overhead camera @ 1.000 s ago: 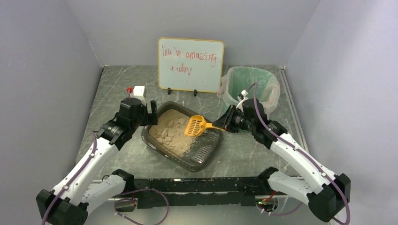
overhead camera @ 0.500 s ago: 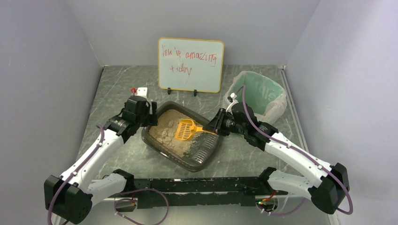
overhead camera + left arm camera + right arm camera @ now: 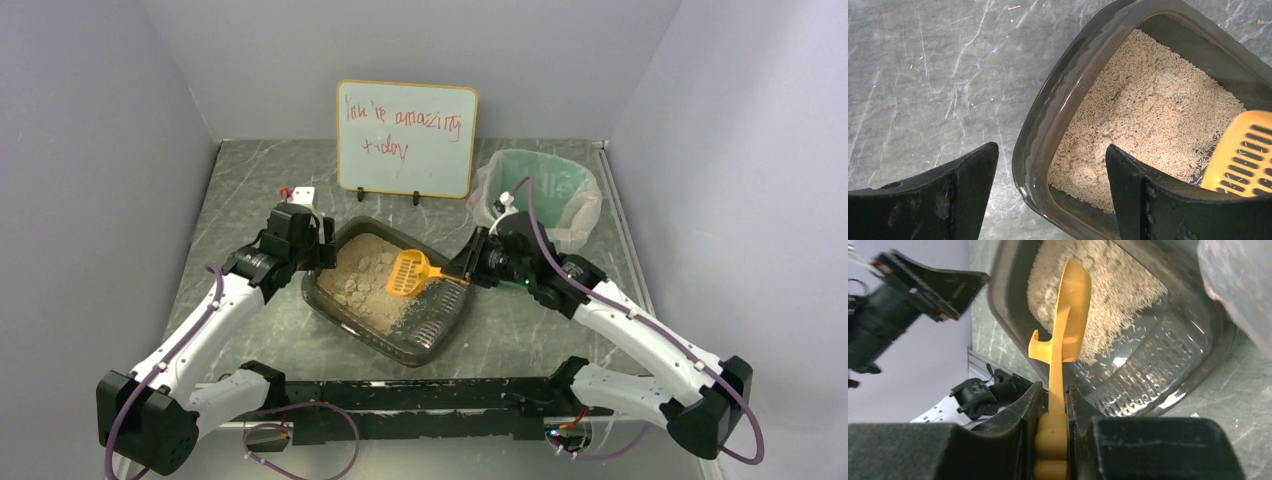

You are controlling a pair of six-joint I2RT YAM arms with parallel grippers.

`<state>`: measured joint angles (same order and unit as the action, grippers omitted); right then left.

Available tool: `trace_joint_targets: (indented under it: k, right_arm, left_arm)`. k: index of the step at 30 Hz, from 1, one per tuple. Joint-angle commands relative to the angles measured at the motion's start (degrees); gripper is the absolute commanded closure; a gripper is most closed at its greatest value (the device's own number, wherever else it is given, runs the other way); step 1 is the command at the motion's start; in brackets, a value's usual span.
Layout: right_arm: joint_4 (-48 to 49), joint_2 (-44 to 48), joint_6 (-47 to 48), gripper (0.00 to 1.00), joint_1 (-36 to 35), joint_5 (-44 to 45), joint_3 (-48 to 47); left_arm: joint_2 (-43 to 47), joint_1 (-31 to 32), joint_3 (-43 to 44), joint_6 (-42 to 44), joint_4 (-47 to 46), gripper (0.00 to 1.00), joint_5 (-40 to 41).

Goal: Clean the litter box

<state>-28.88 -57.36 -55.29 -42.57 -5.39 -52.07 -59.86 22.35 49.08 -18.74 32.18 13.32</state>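
Grey marbled table (image 3: 250,180) inside a pale-walled booth, with a small whiteboard (image 3: 406,140) standing at the back. Near the middle of the table sits the litter box (image 3: 432,325), a shallow dark tray turned at an angle. Tan litter (image 3: 1148,115) fills its far end and the ridged grate end faces the arms.

The right gripper (image 3: 470,270) is clamped tight on the handle of a yellow slotted scoop (image 3: 407,273). The scoop head reaches in over the litter close to where the grate begins. From the wrist camera the scoop shows edge-on, so whether its lip touches the litter is hard to tell.

The left gripper (image 3: 1051,152) is spread wide and grips nothing. It straddles the box's rim at the left corner, one finger over the table and the other over the litter.

A green bin (image 3: 540,195) with a clear liner stands at the right rear, just behind the right arm.

The step appears to be scooping clumps. To do it well, the left fingers would best pinch the rim so the tray cannot slide. The scoop lip should go in low and shallow under a pale clump (image 3: 360,280), then rise level with a gentle shake so loose grains fall through the slots. The load should stay flat on the way to the bin.
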Motion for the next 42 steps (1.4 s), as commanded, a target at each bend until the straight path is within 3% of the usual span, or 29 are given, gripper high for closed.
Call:
trace_joint_targets:
  k: [1,7,19,33,42]
  right_arm:
    - [-4.63,-0.34,4.91,1.0,-0.31,2.93,-10.43]
    - [-7.44,2.2,3.61,1.0,-0.7,1.38,-11.42]
    - [-3.66,9.79,-7.41,1.0,-8.95,7.75,2.5]
    - [10.75,-2.52,-9.05,1.0,-11.4,9.81,6.31]
    - [20.26,-10.19,-12.85,1.0,-13.22,10.11,9.81]
  left_arm:
    - [1.04,-0.24,1.28,0.0,-1.27,0.16,-1.01]
    - [1.25,-0.2,1.27,0.06,-1.34,0.15,-0.93]
    - [0.59,-0.64,1.37,0.06,-1.29,0.16,-1.09]
    - [-4.25,-0.97,1.87,-0.16,-0.3,0.18,-0.4]
    - [-7.08,-1.17,1.84,0.55,-0.71,0.3,-2.95]
